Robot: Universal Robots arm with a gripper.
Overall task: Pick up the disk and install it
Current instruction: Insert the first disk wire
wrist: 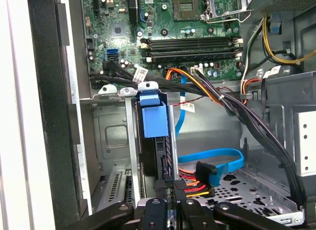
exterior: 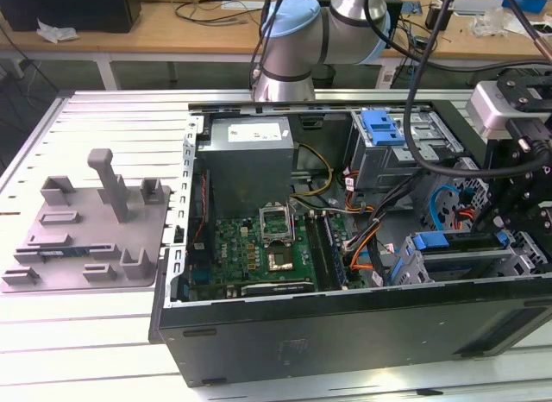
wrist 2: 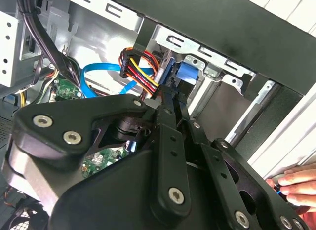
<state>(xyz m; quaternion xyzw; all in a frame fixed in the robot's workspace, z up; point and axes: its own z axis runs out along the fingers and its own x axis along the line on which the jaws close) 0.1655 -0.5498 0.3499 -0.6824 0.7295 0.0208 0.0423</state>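
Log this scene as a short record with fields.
gripper: inside the case, at the disk's edge
disk: on edge in the cage, blue frame showing
cage: grey metal, in the case
case: open, on the table
hand: a person's, by the case's outer side in the second wrist view
plate: grey fixture, beside the case on the exterior view's left

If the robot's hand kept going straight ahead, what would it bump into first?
Probably the blue-framed disk standing on edge in the drive cage; the hand points right along it, though depth is hard to judge.
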